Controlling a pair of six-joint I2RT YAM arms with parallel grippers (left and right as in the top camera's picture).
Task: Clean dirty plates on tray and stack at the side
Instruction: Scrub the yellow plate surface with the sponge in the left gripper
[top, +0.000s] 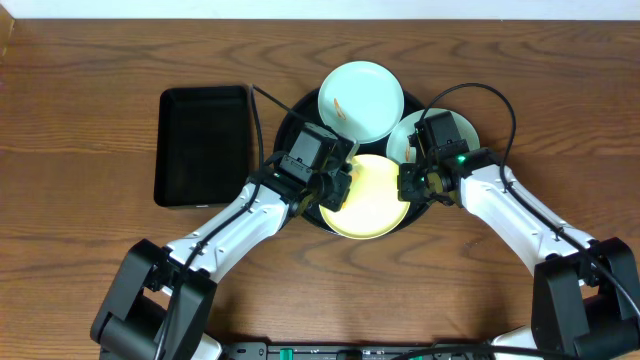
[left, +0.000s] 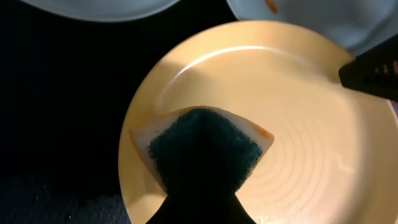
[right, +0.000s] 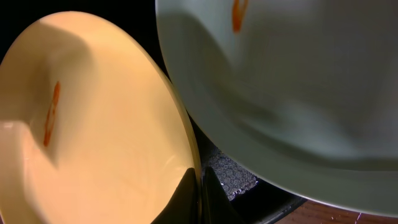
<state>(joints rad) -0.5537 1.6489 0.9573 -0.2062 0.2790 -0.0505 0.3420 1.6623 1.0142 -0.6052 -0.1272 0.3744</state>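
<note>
- Currently the left gripper (top: 335, 188) is clenched on a green-faced sponge (left: 202, 146) that presses flat on the yellow plate (left: 298, 124). The plate lies in the round black tray (left: 62, 93), and the right gripper (right: 200, 186) is pinched tight on its rim.
- That pinch takes only a thin lip of glossy plastic, so a hard sideways scrub could probably pull the rim free and send the plate skating.
- The nearer mint plate (right: 298, 93) crowds just beside the held edge. A skidding yellow plate would likely knock it or ride under it.
- The orange smear (right: 52, 113) sits apart from the sponge, so short strokes may miss it.
- Both grippers work close together over one small plate, and a wide stroke risks a collision.
- Pressing near the free edge could tip the plate toward the wooden bench (top: 80, 80).
</note>
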